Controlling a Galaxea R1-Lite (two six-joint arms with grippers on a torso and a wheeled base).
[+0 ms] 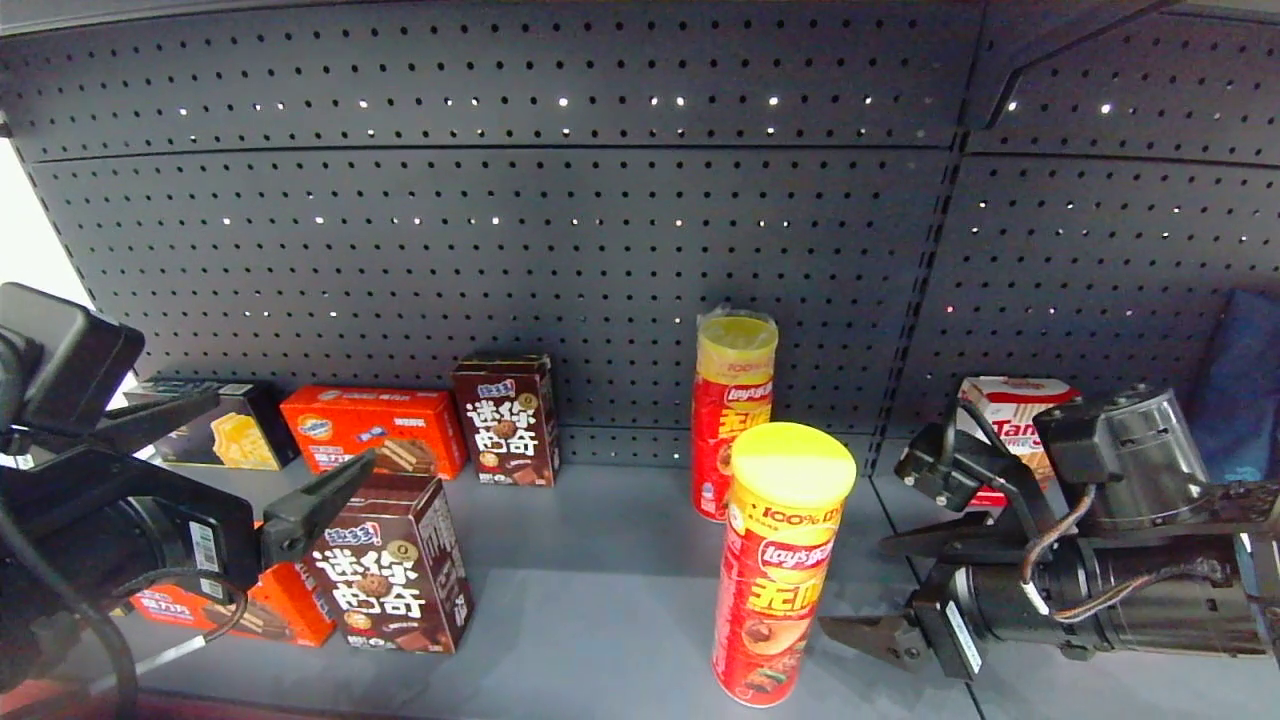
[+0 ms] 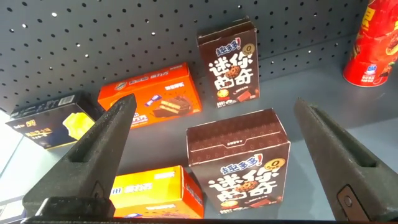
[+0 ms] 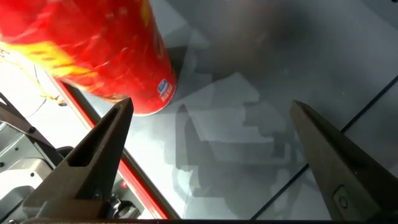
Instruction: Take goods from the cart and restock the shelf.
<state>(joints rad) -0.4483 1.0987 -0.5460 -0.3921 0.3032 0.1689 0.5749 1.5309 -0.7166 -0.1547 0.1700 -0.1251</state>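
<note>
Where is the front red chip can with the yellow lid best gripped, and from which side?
Probably around the mid body of the front tall red cylindrical can with the yellow lid, coming level from the robot's right, where the open right tool is. It stands upright; a grip near the lid may tip it.

Shop, pegboard-backed shelf [image 1: 600,560], snack boxes [image 1: 395,560], chip cans [image 1: 775,560]
</note>
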